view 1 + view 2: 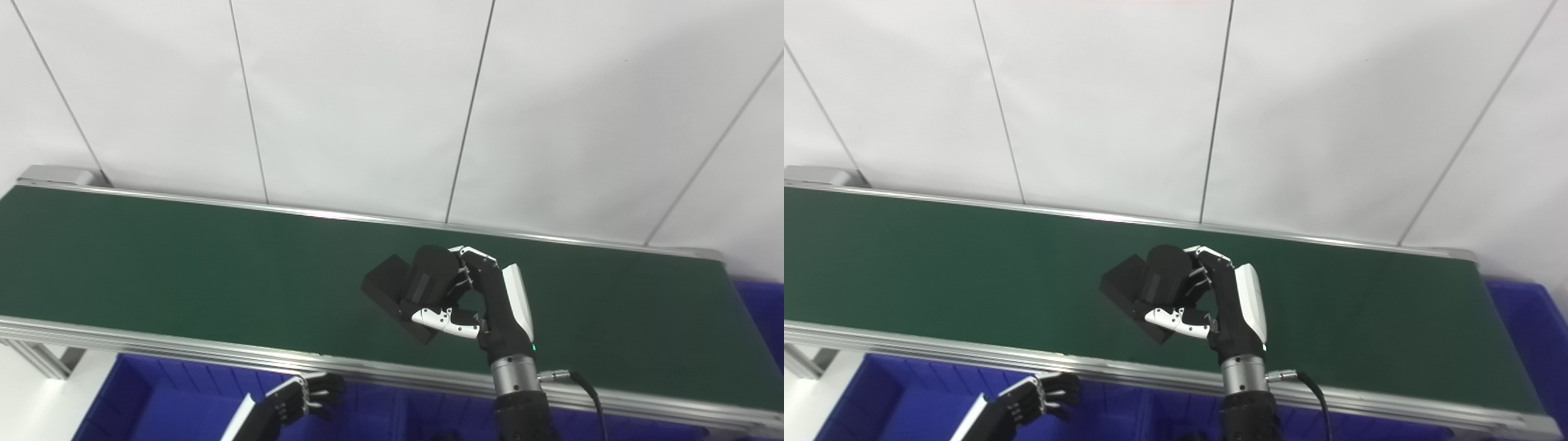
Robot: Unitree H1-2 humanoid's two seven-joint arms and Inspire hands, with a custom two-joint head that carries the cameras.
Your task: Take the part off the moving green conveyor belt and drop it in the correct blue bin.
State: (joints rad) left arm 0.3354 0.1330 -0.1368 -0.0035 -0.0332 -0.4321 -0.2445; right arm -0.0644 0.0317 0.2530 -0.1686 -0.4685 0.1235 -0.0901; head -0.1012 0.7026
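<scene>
A black part (407, 289), a flat block with a round cylinder on top, is over the middle of the green conveyor belt (184, 263). My right hand (484, 300) is shut on it, fingers around the cylinder and thumb against the cylinder's near side; whether the part still touches the belt is unclear. It shows the same in the right eye view (1151, 288). My left hand (300, 401) hangs low below the belt's near rail, over a blue bin (165, 398), fingers curled and holding nothing.
Blue bins run along under the belt's near rail (245, 355), and another blue bin (1528, 324) stands past the belt's right end. A white panelled wall rises behind the belt. A cable (582, 386) leaves my right wrist.
</scene>
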